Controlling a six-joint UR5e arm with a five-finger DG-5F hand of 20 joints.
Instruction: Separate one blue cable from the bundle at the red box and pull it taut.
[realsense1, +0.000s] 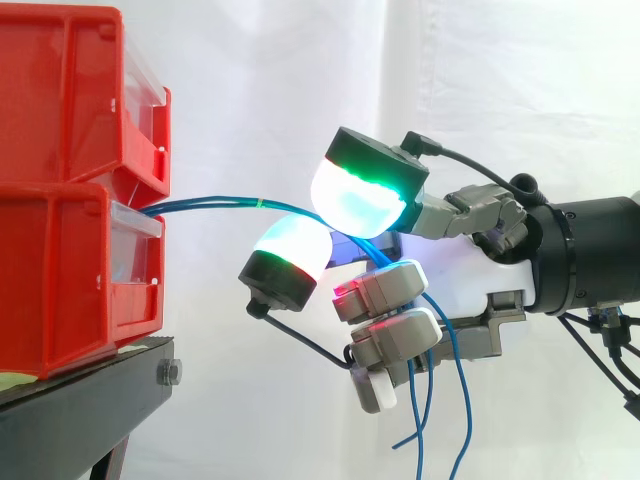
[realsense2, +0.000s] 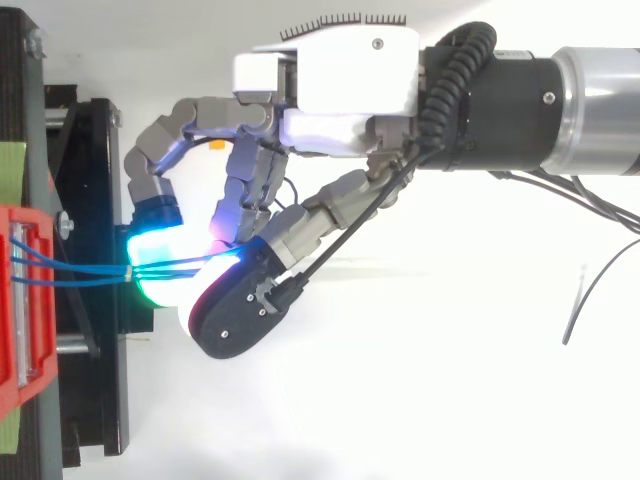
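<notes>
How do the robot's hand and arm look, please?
The hand has a white palm shell, grey metal finger links and thick rounded pads in black caps, glowing white, cyan and green. The arm behind is a black and silver cylinder.

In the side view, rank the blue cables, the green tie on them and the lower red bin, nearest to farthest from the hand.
1. blue cables: gripped inside the curled hand.
2. green tie: on the cables, just left of the hand.
3. lower red bin: farthest, at the left edge.
</notes>
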